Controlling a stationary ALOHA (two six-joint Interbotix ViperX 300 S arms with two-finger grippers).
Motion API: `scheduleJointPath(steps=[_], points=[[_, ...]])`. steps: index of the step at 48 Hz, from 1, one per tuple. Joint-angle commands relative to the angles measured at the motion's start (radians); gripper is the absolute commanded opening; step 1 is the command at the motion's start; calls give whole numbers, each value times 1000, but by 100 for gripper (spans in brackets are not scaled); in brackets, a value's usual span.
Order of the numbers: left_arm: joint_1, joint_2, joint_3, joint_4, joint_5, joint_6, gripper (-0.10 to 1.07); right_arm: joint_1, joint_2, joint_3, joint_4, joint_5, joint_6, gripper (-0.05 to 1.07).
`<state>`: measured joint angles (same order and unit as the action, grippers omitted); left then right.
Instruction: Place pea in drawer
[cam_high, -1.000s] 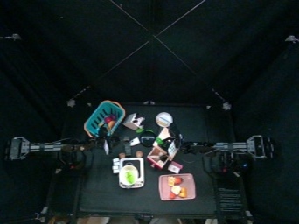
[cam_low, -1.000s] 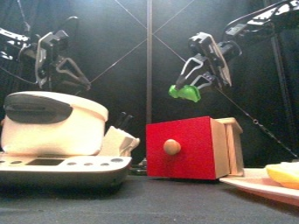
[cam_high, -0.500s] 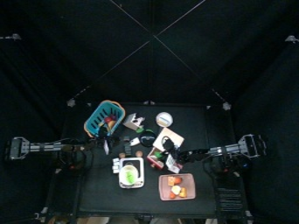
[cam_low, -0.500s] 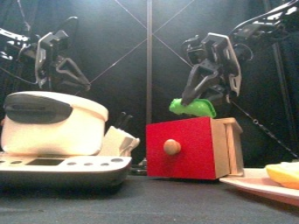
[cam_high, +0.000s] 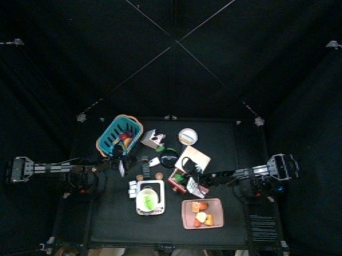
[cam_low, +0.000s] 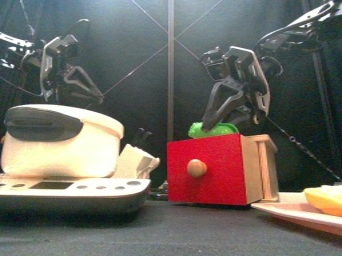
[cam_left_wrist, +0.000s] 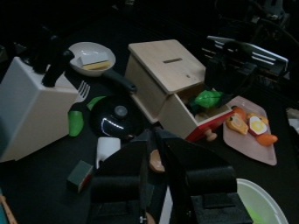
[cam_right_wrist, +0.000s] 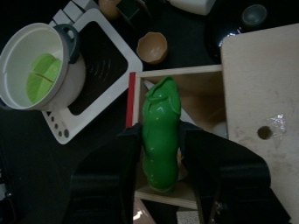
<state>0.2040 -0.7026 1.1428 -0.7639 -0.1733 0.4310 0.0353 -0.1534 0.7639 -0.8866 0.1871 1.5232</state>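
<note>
Right wrist view shows the right end effector (cam_right_wrist: 160, 162) clamped on the pea (cam_right_wrist: 160, 131), a glossy green pod held lengthwise between the two black jaws. The pod hangs over the open compartment of the drawer (cam_right_wrist: 251, 92), whose red front panel runs beside the pod's tip and whose pale flat top fills the side of the picture. Whether the pod already touches the compartment floor is hard to tell from this angle.

From the front, the same pea (cam_low: 205, 129) sits just above the top edge of the drawer's (cam_low: 221, 168) red, wooden-knobbed front, with the right end effector (cam_low: 221, 118) coming down onto it from behind. A white cooker (cam_low: 60, 140) with a dark handle stands toward the left front of the surface, and a plate with yellow fruit pieces (cam_low: 318, 203) lies at the right front corner.

Seen from above, the drawer (cam_high: 194, 160) sits near the middle of the surface (cam_high: 114, 225), with a teal-and-orange basket (cam_high: 118, 135) toward the far left corner and a pink tray (cam_high: 202, 213) near the front edge.

The left arm rests at the left edge; its end effector (cam_left_wrist: 173, 188) has its jaws apart, gripping nothing, and its camera also catches the pea (cam_left_wrist: 209, 98) at the drawer's opening.
</note>
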Motion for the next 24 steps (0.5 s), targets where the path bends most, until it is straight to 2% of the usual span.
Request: scheduleJointPath(steps=[1,13,24], points=[[-3,0,-12,3,-5,2,57,0,-20,-26,-2,-3,-3,77],[-5,0,-14,3,-3,2,57,0,-26,-25,-2,-3,-3,85],[-6,0,-14,5,-3,2,57,17,-55,-23,-5,11,-5,85]])
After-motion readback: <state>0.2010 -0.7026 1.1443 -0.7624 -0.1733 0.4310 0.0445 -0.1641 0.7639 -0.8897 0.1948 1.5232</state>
